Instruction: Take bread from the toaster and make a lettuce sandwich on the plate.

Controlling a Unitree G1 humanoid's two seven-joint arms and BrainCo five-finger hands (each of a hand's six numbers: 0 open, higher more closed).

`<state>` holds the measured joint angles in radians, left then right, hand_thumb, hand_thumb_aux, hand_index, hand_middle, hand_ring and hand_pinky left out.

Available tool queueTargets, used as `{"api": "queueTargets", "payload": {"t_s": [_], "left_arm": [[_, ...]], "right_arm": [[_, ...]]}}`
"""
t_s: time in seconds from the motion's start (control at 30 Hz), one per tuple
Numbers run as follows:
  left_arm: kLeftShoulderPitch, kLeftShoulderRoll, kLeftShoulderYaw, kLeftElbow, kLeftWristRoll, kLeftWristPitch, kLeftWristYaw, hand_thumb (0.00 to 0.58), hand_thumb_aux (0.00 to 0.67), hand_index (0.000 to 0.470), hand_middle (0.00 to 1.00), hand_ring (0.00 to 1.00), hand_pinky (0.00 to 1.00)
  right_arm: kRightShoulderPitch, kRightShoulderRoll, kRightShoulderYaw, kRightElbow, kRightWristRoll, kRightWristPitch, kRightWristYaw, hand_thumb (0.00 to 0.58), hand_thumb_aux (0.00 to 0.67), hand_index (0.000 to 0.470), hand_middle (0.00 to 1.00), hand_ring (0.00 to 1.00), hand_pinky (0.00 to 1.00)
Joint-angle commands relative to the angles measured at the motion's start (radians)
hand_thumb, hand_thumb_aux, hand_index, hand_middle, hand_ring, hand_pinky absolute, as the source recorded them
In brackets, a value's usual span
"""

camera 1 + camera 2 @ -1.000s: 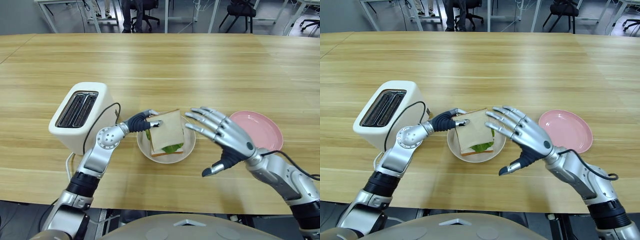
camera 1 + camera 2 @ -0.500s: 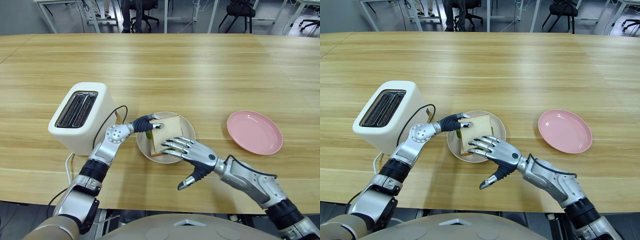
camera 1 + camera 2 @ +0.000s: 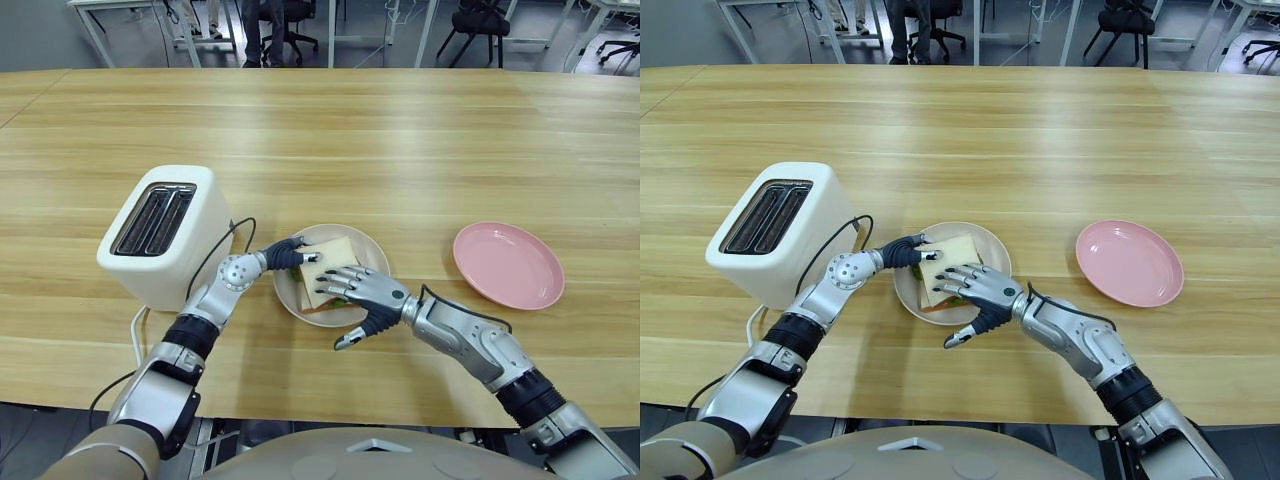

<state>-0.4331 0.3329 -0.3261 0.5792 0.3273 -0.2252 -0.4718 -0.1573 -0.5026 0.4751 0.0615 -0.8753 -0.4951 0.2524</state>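
Near the bench's (image 3: 350,130) near edge, right of the white toaster (image 3: 160,235), the sandwich (image 3: 330,256) lies on a round cream plate (image 3: 372,245). One robot hand, the left (image 3: 288,254), curls its fingers onto the top slice's far left corner, seemingly to steady it. The right robot hand (image 3: 362,290) lies wide and flat across the near right side, holding nothing, probably pressing the pale, square, level bread down.

Wooden table (image 3: 400,130): white toaster (image 3: 160,235) (at left), cream plate (image 3: 368,243) mid-front, pink plate (image 3: 505,265) right.
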Motion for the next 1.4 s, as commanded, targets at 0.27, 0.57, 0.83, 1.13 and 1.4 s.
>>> {"api": "queueTargets", "payload": {"t_s": [0.27,0.57,0.83,1.13,1.4], "left_arm": [[-0.089,0.105,-0.067,-0.203,0.431,-0.008,0.471,0.0,0.0,0.0,0.67,0.67,0.67],[-0.017,0.129,0.19,-0.642,0.418,0.065,0.714,0.0,0.0,0.0,0.0,0.0,0.0],[0.203,0.07,0.308,-0.995,-0.001,-0.001,0.523,0.58,0.67,0.46,1.0,1.0,1.0],[0.534,0.143,0.307,-1.136,-0.268,-0.177,0.277,0.58,0.67,0.46,1.0,1.0,1.0],[0.833,0.309,0.201,-1.054,0.303,-0.341,0.2,0.58,0.67,0.46,1.0,1.0,1.0]], "right_arm": [[0.017,-0.057,0.124,0.119,0.033,0.073,0.301,0.0,0.0,0.0,0.0,0.0,0.0],[0.02,0.011,0.068,0.078,0.128,0.108,0.22,0.0,0.0,0.0,0.0,0.0,0.0],[0.02,0.217,-0.166,-0.052,0.538,0.155,0.098,0.58,0.67,0.46,1.0,1.0,1.0],[0.177,0.101,-0.214,-0.362,0.788,0.19,0.267,0.58,0.67,0.46,1.0,1.0,1.0],[0.385,-0.081,-0.173,-0.354,0.43,0.006,0.203,0.58,0.67,0.46,1.0,1.0,1.0]]}}
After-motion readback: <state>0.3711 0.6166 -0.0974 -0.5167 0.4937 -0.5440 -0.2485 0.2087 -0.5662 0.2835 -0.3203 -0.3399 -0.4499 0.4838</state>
